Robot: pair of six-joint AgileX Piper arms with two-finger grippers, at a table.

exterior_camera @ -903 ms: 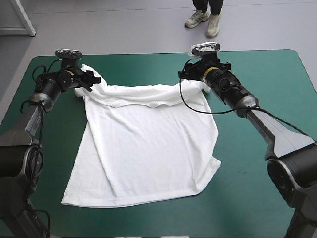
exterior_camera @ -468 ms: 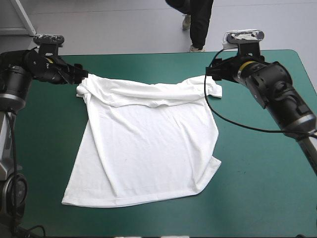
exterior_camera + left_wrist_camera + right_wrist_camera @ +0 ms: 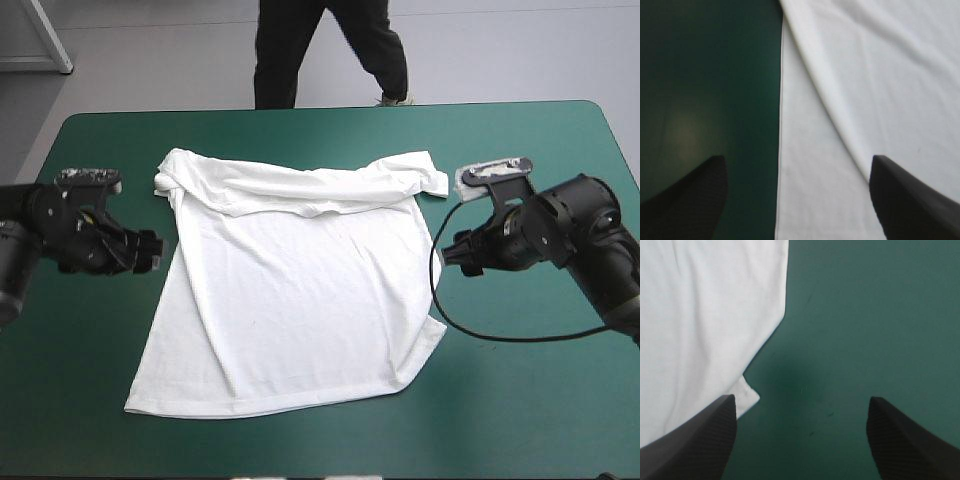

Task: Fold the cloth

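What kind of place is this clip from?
Probably a robot test bench, not a home: a table with a teal-green cover, one white short-sleeved T-shirt spread flat on it, and the black-finned left gripper and right gripper open at its sides.

The white short-sleeved T-shirt (image 3: pixel 300 300) lies spread flat around the middle of the teal-green desk (image 3: pixel 520 400), slightly skewed. Its collar end, toward the far edge, is folded over in a wrinkled band, with a sleeve bunched at each far corner; the hem faces the near edge
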